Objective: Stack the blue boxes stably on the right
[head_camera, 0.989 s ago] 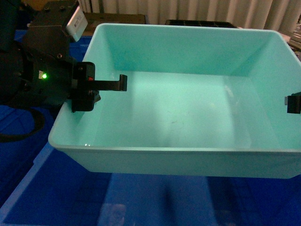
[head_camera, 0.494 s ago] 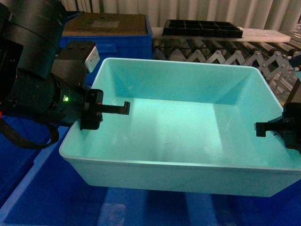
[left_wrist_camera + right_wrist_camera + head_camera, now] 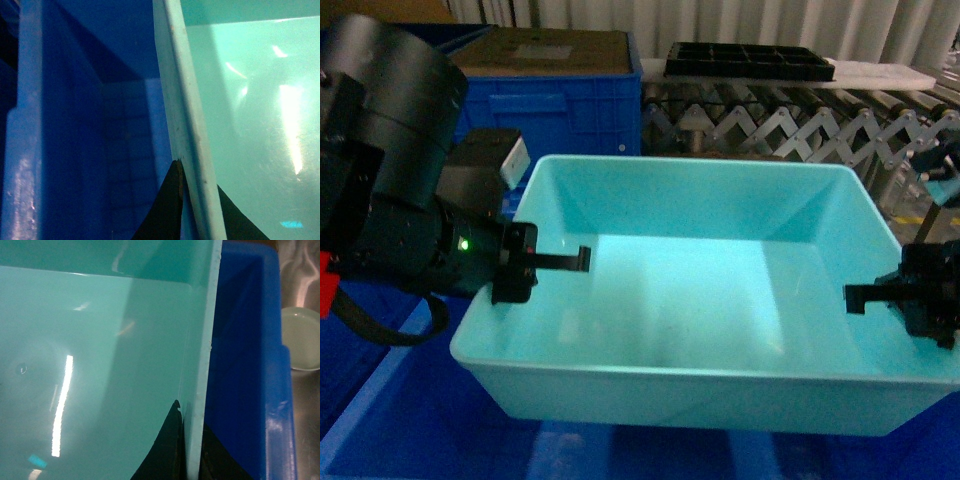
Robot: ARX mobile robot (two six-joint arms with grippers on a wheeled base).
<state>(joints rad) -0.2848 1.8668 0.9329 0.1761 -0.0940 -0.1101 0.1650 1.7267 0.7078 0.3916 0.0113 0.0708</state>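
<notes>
- Centrally in the head view, a light turquoise tub (image 3: 720, 300) sits with its open mouth up and its long axis running left to right across the frame; its short walls face the two arms.
- Its glossy inside holds nothing but reflections, and the walls slope inward toward the flat floor.
- Below and around the tub lies a darker royal-blue crate (image 3: 430, 420), whose rim shows at the lower left and along the bottom; the left wrist view shows the crate's inner wall (image 3: 65, 125) just beside the tub's left rim (image 3: 187, 125).
- The left claw (image 3: 520, 263) is clamped on the tub's left short wall: one black finger (image 3: 565, 262) reaches inside over the rim, the other stays outside, and in the left wrist view the rim passes between two dark fingertips (image 3: 165, 210).
- The right claw (image 3: 905, 295) grips the tub's right short wall likewise, one finger (image 3: 865, 295) inside; the right wrist view shows the rim (image 3: 207, 340) running between its dark fingers (image 3: 167, 450), with blue crate wall (image 3: 245, 365) beyond.
- Behind the tub stand another blue crate with a brown cardboard top (image 3: 555, 70), a black divided tray (image 3: 750, 60), and an expanding roller conveyor (image 3: 790, 125).
- A pale round bowl (image 3: 302, 337) appears at the right edge of the right wrist view, outside the crate.
</notes>
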